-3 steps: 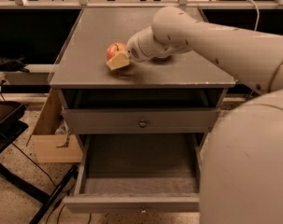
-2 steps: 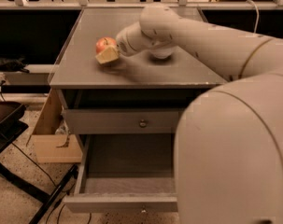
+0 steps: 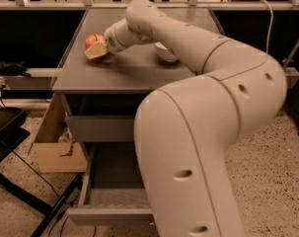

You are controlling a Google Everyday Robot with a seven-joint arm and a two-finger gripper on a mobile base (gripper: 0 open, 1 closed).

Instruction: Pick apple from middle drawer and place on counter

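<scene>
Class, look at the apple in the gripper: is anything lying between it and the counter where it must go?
Nothing visible. The gripper holds the apple at the left of the counter, on or just above bare top. The bowl sits apart, further right.

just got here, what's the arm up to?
The gripper holds the apple at the left side of the counter, low over the surface; whether it has touched down is unclear. The middle drawer below stands open. A white bowl sits partly behind the arm.
</scene>
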